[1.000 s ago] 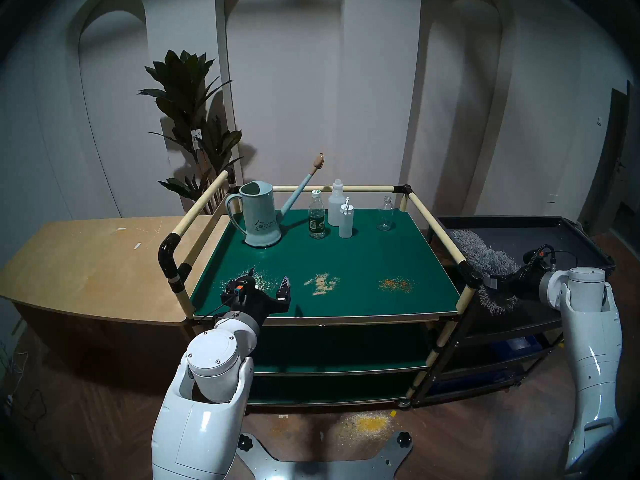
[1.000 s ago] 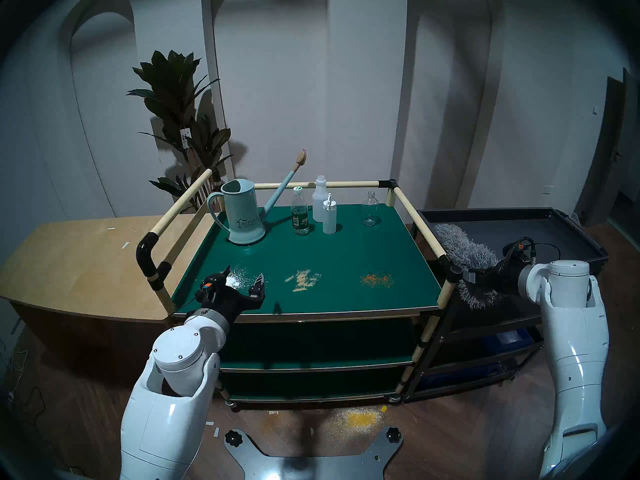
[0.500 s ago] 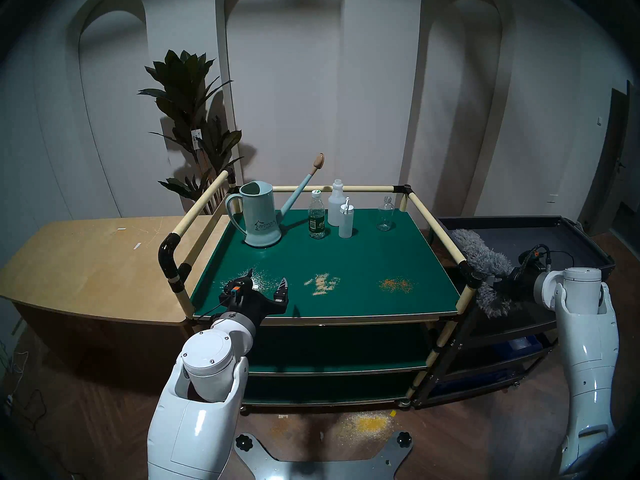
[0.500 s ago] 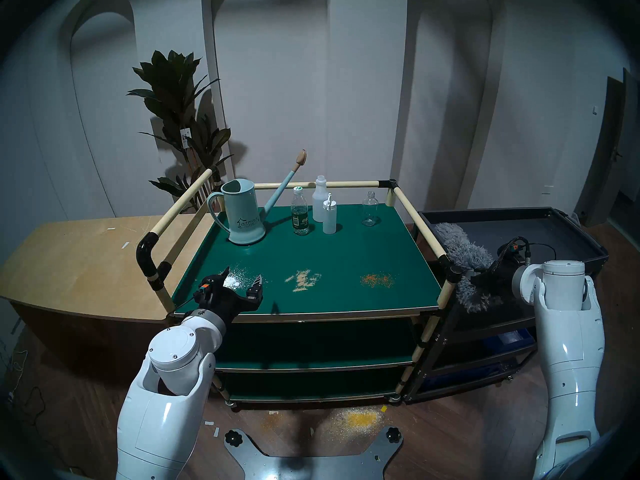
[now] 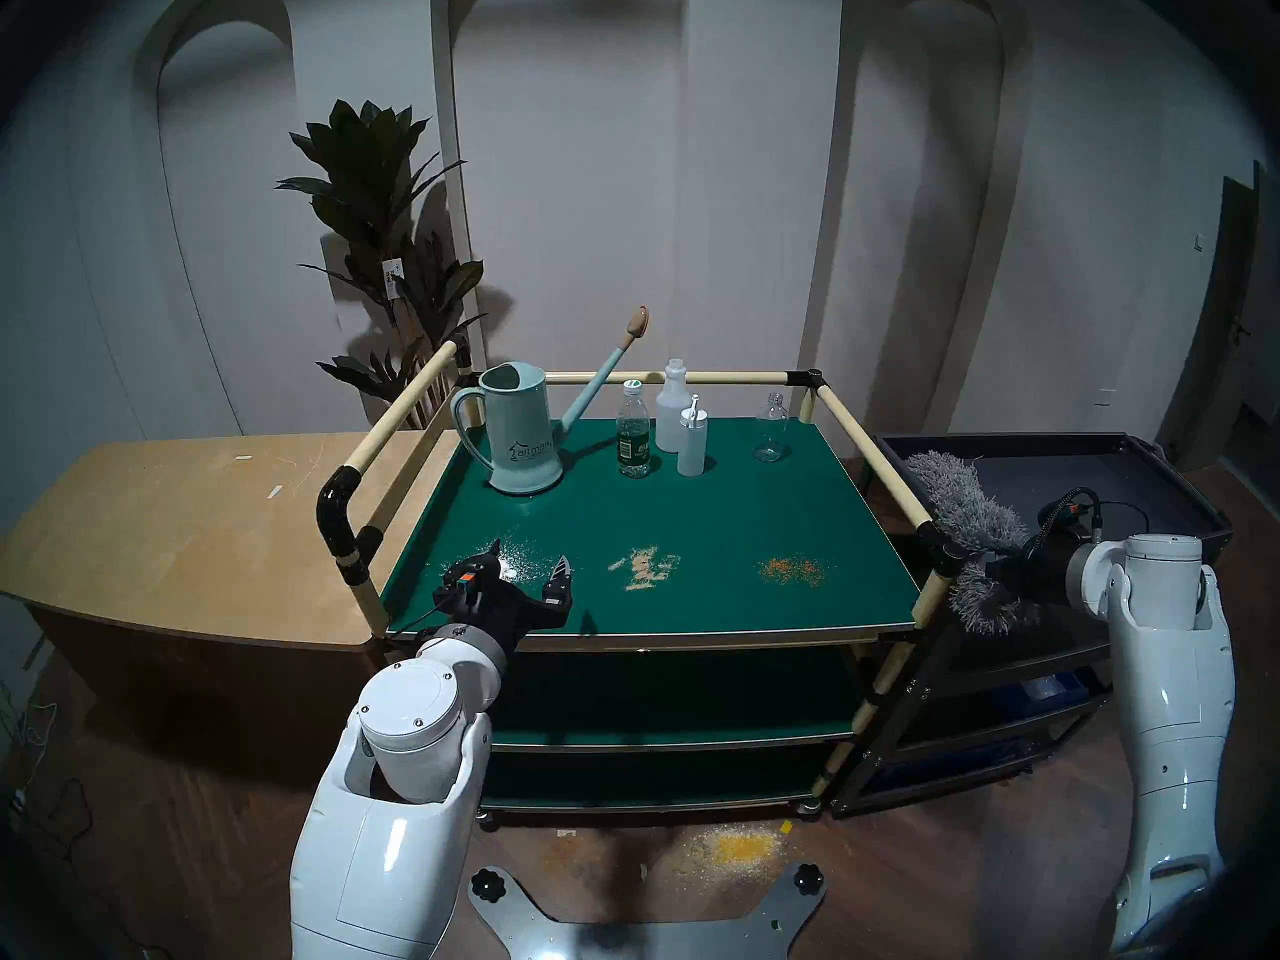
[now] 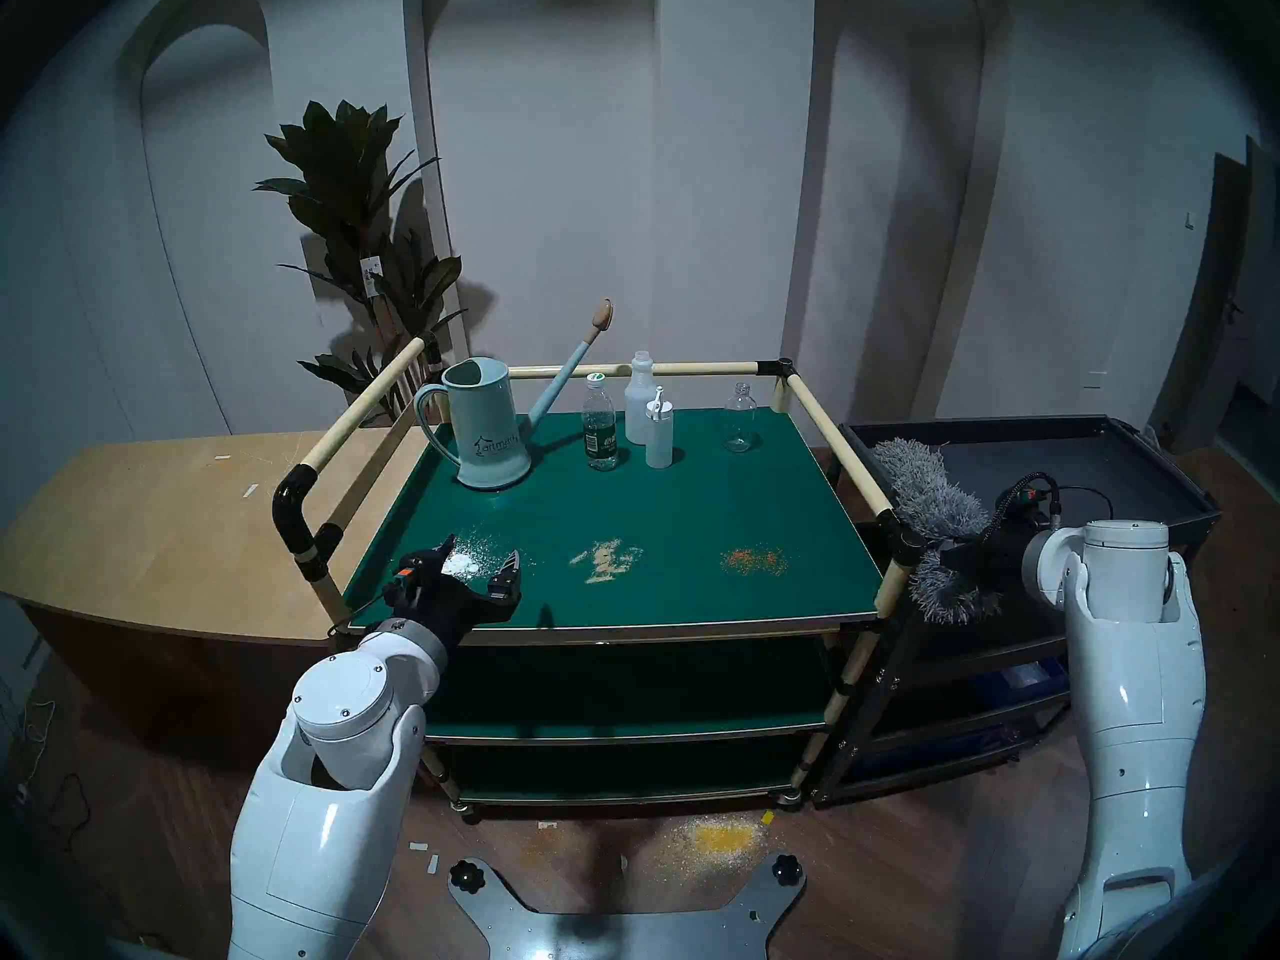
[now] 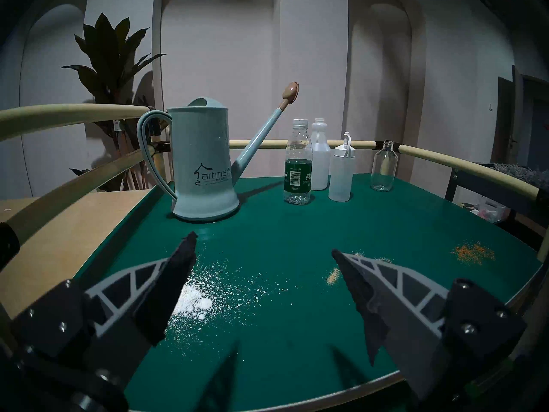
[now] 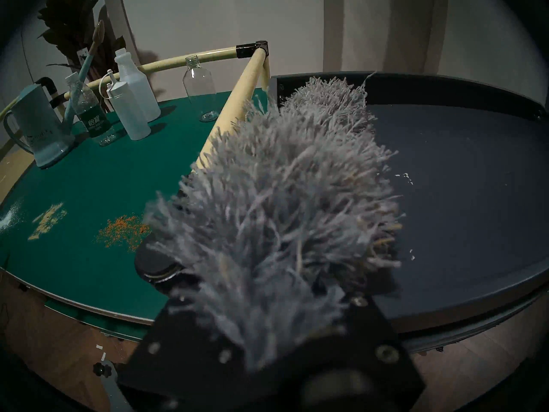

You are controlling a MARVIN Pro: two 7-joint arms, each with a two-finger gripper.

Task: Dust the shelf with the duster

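Green surface of the shelf [image 5: 692,515] carries three powder patches near my side. Right hand [image 5: 987,564] pinches the duster [image 5: 966,505], held just beyond the shelf's right rail over the black cart [image 5: 1108,474]. Left hand [image 5: 530,565] hangs spread above the white powder [image 7: 196,301].

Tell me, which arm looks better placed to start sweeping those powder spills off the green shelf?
The right. Its gripper already holds the duster, just beyond the shelf's right rail, nearest the orange spill. The left gripper hangs open and empty above the white powder.
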